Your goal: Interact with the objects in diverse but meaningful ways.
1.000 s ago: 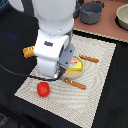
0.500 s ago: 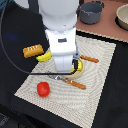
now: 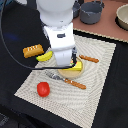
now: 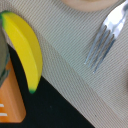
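One woven placemat [image 3: 95, 95], taken here as the landmark. One round red tomato [image 3: 43, 89] on it, near the corner toward the exterior view's lower left. One yellow block [image 3: 76, 66] on a pale round plate [image 3: 67, 73] at the mat's middle, partly hidden behind the white arm [image 3: 59, 30]. One yellow banana [image 3: 44, 56] [image 4: 26, 47] across the mat's edge at the exterior view's left, half on fabric, half on the dark table [image 3: 15, 30]. One orange-brown bread loaf [image 3: 33, 50] [image 4: 10, 102] off the mat, just beyond the banana. One orange-handled fork [image 3: 51, 76] [image 4: 105, 37] with tines near the plate, one more orange-handled utensil [image 3: 89, 59] past the block. One grey pot [image 3: 92, 12] and one tan bowl [image 3: 123, 16] well beyond the mat's far edge. Gripper mostly concealed beneath the arm body; a dark finger shows by the block in the exterior view, jaws open.
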Motion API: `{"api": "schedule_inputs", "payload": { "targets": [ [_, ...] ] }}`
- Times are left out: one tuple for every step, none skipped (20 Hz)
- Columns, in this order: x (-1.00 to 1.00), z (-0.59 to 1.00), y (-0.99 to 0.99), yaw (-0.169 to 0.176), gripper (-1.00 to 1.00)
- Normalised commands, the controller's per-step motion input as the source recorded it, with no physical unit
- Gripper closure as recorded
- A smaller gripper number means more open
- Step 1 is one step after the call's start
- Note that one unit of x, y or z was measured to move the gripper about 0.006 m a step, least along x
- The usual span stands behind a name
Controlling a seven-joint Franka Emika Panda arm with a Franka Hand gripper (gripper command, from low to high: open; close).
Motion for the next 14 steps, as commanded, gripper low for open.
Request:
{"api": "schedule_inputs", "payload": {
  "targets": [
    [-0.42, -0.07, 0.28, 0.071, -1.0],
    [-0.41, -0.06, 0.27, 0.073, -1.0],
    [-0.41, -0.07, 0.25, 0.074, -1.0],
    [-0.43, -0.09, 0.24, 0.073, -1.0],
    [-0.47, -0.1, 0.26, 0.072, -1.0],
    [-0.51, -0.09, 0.28, 0.072, -1.0],
    [-0.54, -0.09, 0.31, 0.075, -1.0],
    [-0.56, -0.1, 0.3, 0.076, -1.0],
    [-0.61, -0.12, 0.28, 0.07, -1.0],
    [-0.66, -0.12, 0.27, 0.063, -1.0],
    [-0.66, -0.13, 0.27, 0.061, -1.0],
    [-0.66, -0.13, 0.27, 0.065, -1.0],
    [-0.66, -0.12, 0.27, 0.069, -1.0],
    [-0.65, -0.12, 0.27, 0.073, -1.0]
  ]
}}
